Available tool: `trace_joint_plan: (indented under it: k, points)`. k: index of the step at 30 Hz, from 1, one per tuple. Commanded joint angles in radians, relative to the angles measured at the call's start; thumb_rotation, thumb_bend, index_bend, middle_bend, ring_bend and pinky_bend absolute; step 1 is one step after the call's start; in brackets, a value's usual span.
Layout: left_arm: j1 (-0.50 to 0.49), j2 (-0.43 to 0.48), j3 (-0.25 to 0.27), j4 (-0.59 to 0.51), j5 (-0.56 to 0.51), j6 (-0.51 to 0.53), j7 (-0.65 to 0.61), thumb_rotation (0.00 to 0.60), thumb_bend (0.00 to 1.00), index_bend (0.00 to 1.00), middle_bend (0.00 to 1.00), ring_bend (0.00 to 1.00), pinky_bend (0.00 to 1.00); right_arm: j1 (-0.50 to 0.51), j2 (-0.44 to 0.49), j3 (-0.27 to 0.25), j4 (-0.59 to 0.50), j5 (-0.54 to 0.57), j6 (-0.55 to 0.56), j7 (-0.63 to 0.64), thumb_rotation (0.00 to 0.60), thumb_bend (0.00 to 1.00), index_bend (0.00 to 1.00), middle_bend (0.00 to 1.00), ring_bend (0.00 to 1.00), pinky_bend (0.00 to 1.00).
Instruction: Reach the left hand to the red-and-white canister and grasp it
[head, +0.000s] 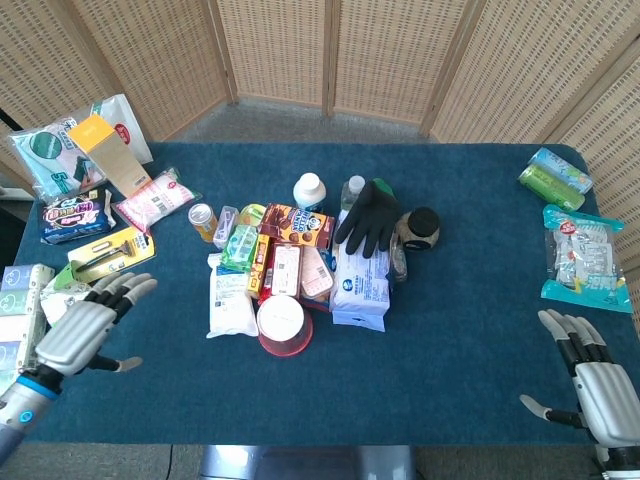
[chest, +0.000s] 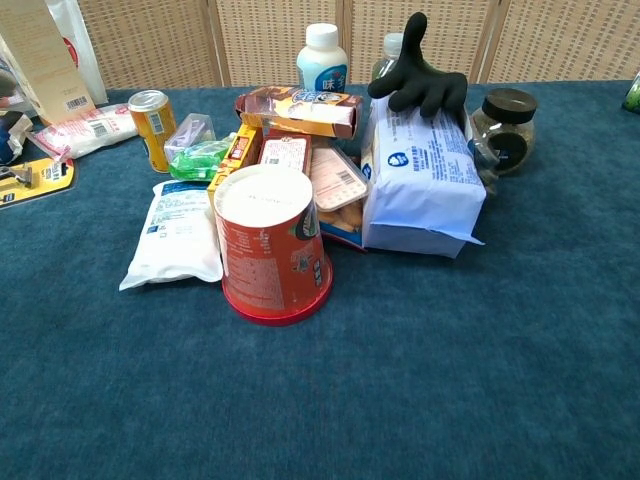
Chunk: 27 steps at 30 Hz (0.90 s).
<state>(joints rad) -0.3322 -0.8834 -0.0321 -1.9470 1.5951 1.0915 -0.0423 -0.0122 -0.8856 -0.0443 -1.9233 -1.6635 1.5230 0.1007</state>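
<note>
The red-and-white canister (head: 283, 326) (chest: 273, 256) stands upside down at the front of the pile, its white end up and its red rim on the blue cloth. My left hand (head: 88, 326) hovers open over the left side of the table, fingers spread toward the pile, well left of the canister. At the front right corner my right hand (head: 590, 385) lies open on the cloth. Only a fingertip of my left hand shows in the chest view.
A white pouch (head: 230, 300) lies just left of the canister, between it and my left hand. Behind the canister are snack boxes (head: 288, 272), a blue-white pack (head: 361, 283) with a black glove (head: 369, 215), a yellow can (head: 203, 221), bottles and a jar (head: 420, 229). Packets line both table ends.
</note>
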Motion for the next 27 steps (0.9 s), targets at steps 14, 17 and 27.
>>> trace_joint_plan:
  k: [14, 17, 27]
  points:
    - [-0.296, -0.299, -0.125, -0.062, -0.379, -0.229, 0.482, 0.600, 0.00, 0.00, 0.00, 0.00, 0.00, 0.000, 0.020, -0.004, 0.000, -0.024, 0.013, 0.046, 0.600, 0.00, 0.00, 0.00, 0.00, 0.00]
    - [-0.348, -0.363, -0.134, -0.048, -0.456, -0.233, 0.549, 0.600, 0.00, 0.00, 0.00, 0.00, 0.00, -0.001, 0.023, -0.006, -0.001, -0.027, 0.017, 0.051, 0.600, 0.00, 0.00, 0.00, 0.00, 0.00]
    - [-0.492, -0.536, -0.133, 0.029, -0.668, -0.198, 0.717, 0.600, 0.00, 0.01, 0.00, 0.00, 0.00, -0.004, 0.035, -0.006, 0.002, -0.030, 0.028, 0.082, 0.600, 0.00, 0.00, 0.00, 0.00, 0.00]
